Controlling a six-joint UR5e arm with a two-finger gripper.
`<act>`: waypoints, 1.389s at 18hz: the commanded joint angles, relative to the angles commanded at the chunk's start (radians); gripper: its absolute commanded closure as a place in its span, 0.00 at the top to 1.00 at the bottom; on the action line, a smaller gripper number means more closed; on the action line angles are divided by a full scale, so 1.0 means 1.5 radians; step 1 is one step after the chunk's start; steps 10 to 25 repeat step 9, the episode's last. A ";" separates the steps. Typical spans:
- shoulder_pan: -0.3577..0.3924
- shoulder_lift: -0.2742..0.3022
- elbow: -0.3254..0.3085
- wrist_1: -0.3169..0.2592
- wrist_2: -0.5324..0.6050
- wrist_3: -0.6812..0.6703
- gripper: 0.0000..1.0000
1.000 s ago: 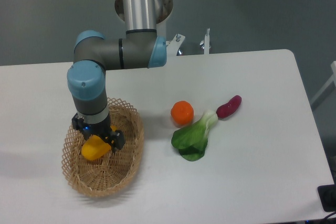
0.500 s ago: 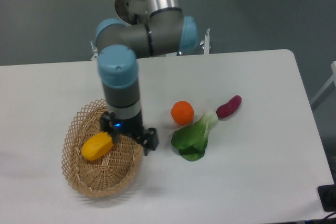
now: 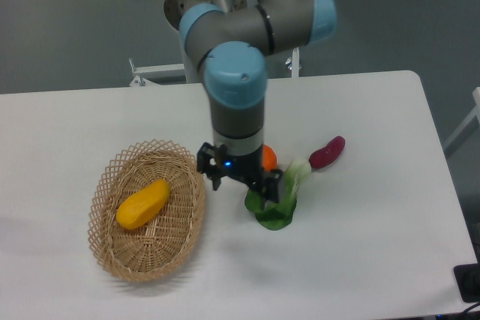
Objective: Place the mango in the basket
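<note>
The yellow-orange mango point(image 3: 143, 204) lies inside the oval wicker basket point(image 3: 190, 213) at the left of the table, resting on its woven floor. My gripper point(image 3: 240, 179) hangs to the right of the basket, above the table and over the leafy green, with its fingers spread apart and nothing between them. The arm's blue-capped wrist rises straight above it.
A round orange fruit point(image 3: 269, 157) sits partly hidden behind the gripper. A green leafy vegetable point(image 3: 279, 200) lies just below and right of it. A magenta oblong vegetable point(image 3: 327, 152) lies further right. The table's right edge is near the frame's right side.
The gripper let go of the mango in the basket and moved right, out over the table toward the leafy green. The mango stays in the basket.
</note>
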 joint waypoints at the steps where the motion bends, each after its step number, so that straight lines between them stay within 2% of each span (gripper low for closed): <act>1: 0.003 0.000 0.000 -0.001 0.000 0.000 1.00; 25: 0.013 0.001 -0.001 0.000 0.000 0.001 1.00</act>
